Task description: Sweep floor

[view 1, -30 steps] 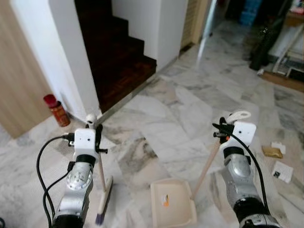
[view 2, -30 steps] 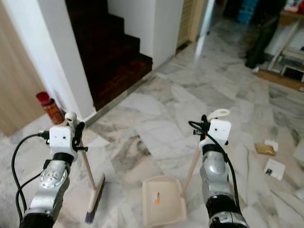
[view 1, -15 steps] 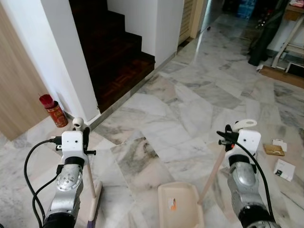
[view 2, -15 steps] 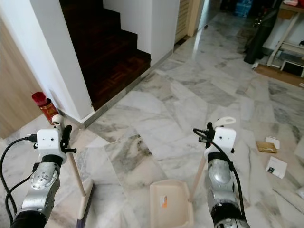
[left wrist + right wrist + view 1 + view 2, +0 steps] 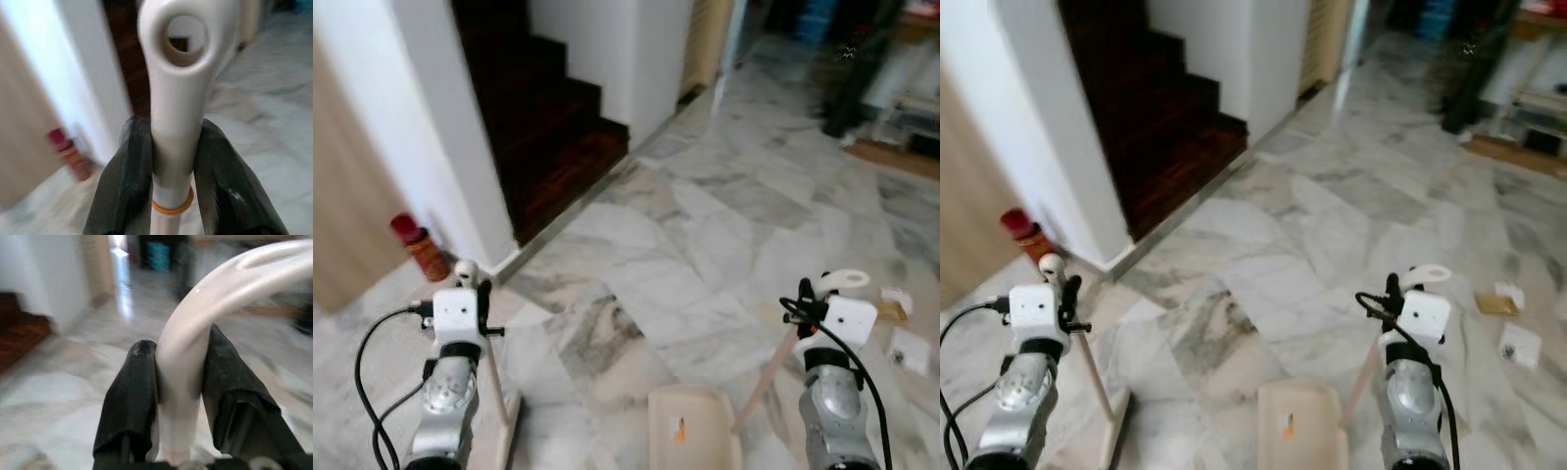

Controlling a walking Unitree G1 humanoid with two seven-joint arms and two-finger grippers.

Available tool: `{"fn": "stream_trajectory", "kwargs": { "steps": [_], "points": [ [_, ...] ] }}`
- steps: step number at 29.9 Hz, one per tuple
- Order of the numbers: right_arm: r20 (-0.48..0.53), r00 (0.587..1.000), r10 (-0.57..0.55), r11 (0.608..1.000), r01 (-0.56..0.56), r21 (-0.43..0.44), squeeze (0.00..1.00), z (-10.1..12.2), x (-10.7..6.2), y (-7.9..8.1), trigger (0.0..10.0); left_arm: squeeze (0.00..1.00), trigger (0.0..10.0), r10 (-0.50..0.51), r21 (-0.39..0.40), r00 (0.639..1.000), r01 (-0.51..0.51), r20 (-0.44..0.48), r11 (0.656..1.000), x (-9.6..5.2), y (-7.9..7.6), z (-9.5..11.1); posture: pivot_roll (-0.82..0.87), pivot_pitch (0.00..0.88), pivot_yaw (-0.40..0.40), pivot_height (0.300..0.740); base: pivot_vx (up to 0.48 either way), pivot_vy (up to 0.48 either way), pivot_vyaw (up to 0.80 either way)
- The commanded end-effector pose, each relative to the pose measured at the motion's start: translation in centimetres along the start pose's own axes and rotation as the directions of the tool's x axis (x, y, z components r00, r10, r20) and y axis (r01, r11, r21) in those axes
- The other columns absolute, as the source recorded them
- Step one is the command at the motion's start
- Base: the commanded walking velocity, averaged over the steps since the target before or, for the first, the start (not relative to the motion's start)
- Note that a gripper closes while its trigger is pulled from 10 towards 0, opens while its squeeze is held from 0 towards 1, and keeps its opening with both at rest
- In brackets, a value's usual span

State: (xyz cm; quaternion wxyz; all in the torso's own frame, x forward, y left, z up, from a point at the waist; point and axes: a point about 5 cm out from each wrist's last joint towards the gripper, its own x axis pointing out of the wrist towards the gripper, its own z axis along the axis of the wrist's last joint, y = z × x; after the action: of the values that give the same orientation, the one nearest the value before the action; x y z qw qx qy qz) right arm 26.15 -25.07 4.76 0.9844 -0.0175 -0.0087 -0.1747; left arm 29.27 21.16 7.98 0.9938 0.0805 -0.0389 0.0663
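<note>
Both my arms raised forward, each gripper clamped tight

My left gripper (image 5: 171, 161) pinches the broom handle (image 5: 176, 98) just below its looped end; my right gripper (image 5: 183, 396) squeezes the dustpan handle (image 5: 195, 323), wrists upright at matching height

Dustpan (image 5: 693, 439) cut by bottom edge

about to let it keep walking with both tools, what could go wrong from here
The left gripper holds the broom only near its handle tip, so the head may swing or drag. The dustpan in the right gripper trails low and may catch the marble floor. The paper scraps could be overrun.
</note>
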Motion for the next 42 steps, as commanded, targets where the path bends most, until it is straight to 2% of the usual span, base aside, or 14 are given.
{"fn": "stream_trajectory", "kwargs": {
  "steps": [1,4,14,19,27,31,36,42],
  "points": [
    [0.076,0.997,0.015,1.000,-0.014,-0.020,0.00,1.4,0.5,0.6,10.0,0.00,10.0,0.028,0.013,0.999,-0.028,0.035,1.000,0.0,1.3,0.5,0.00,0.000,0.015,0.740,0.000,0.000,-0.80],
    [0.136,0.991,0.003,1.000,-0.003,-0.005,0.00,2.6,0.6,0.6,10.0,0.00,10.0,0.034,0.019,0.998,-0.035,0.045,0.999,0.2,1.7,0.8,0.00,0.000,0.027,0.740,0.000,0.000,-0.80],
    [0.109,0.994,-0.030,1.000,0.030,0.007,0.00,1.9,0.0,0.6,10.0,0.00,10.0,0.025,0.032,0.999,-0.026,0.045,0.999,0.7,1.9,0.9,-0.04,0.000,0.044,0.740,0.000,0.000,-0.76],
    [0.117,0.993,-0.033,0.999,0.033,0.001,0.00,2.5,0.3,0.3,10.0,0.00,10.0,0.044,0.003,0.997,-0.044,0.069,0.999,1.4,1.4,1.4,-0.06,0.000,0.023,0.740,0.000,0.000,-0.79],
    [0.120,0.992,-0.022,0.998,0.029,-0.058,0.00,2.6,0.7,-1.4,10.0,0.00,10.0,0.017,-0.046,0.998,-0.014,0.062,0.999,0.1,-1.0,0.9,-0.02,0.000,-0.013,0.740,0.000,0.000,-0.55],
    [0.125,0.992,-0.020,0.997,0.029,-0.067,0.00,2.9,0.8,-1.6,10.0,0.00,10.0,0.027,-0.060,0.999,-0.024,0.046,0.998,0.1,-1.2,0.5,-0.02,0.000,-0.019,0.740,0.000,0.000,0.00],
    [0.139,0.990,-0.019,0.999,0.025,-0.044,0.00,3.4,1.5,-1.2,10.0,0.00,10.0,0.010,-0.059,0.997,-0.006,0.075,0.998,0.9,-1.4,1.4,0.00,0.000,-0.028,0.740,0.000,0.000,0.00],
    [0.128,0.991,0.037,0.999,-0.033,-0.030,0.00,3.2,1.1,0.5,10.0,0.00,10.0,0.060,-0.050,0.996,-0.057,0.065,0.997,0.7,0.0,1.0,-0.06,0.000,-0.022,0.740,0.000,0.000,0.00]
  ]
}}
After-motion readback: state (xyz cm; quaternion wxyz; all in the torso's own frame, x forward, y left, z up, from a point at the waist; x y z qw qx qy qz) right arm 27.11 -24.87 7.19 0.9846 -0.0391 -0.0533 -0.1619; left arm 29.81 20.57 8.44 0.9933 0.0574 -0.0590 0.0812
